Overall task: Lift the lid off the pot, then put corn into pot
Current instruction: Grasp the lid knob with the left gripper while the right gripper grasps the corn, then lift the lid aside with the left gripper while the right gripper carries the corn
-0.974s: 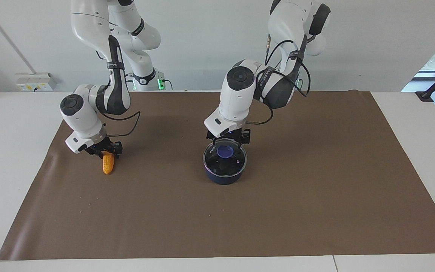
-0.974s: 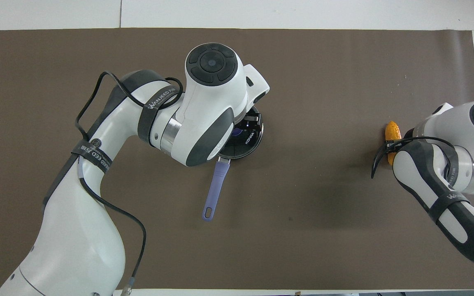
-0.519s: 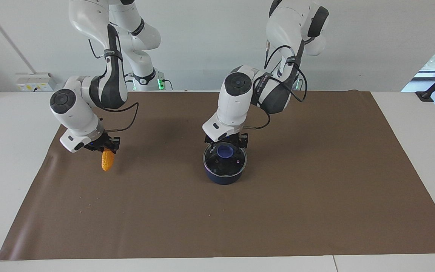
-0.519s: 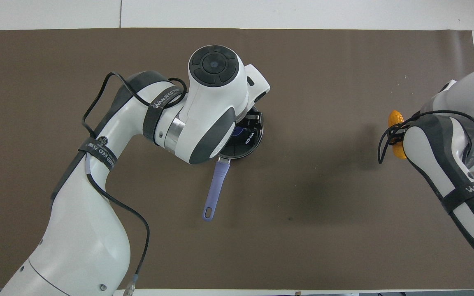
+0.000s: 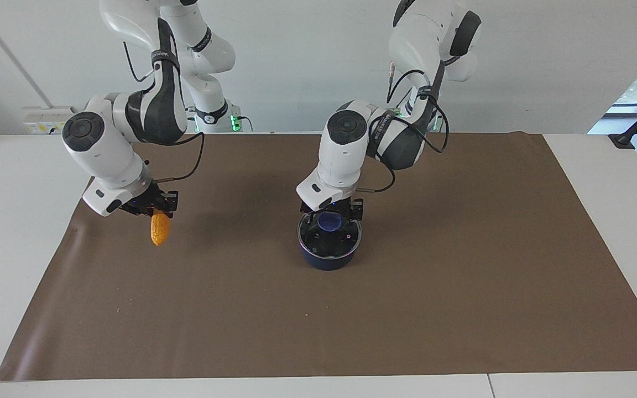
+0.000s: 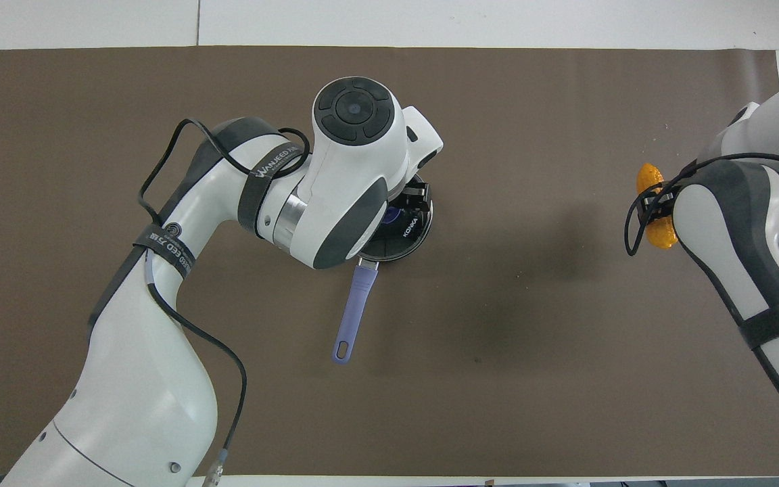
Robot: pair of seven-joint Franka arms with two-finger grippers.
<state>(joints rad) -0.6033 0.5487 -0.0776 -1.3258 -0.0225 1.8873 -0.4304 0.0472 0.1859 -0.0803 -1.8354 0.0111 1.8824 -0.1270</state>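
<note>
The dark navy pot (image 5: pixel 329 255) stands mid-mat, its blue-purple handle (image 6: pixel 356 304) pointing toward the robots. The glass lid (image 5: pixel 329 237) lies on it, blue-purple knob (image 5: pixel 330 221) up; it also shows in the overhead view (image 6: pixel 408 235). My left gripper (image 5: pixel 330 212) hangs right over the knob, at or just above it. My right gripper (image 5: pixel 152 210) is shut on the middle of the yellow-orange corn (image 5: pixel 159 230) and holds it level in the air above the mat at the right arm's end. The corn also shows in the overhead view (image 6: pixel 663 235).
A brown mat (image 5: pixel 407 309) covers most of the white table (image 5: pixel 14 221). The left arm's wrist and forearm (image 6: pixel 335 196) hide much of the pot from above. Nothing else lies on the mat.
My right gripper has lifted the corn off the mat and raised it. My left gripper has stayed over the lid, which still rests on the pot.
</note>
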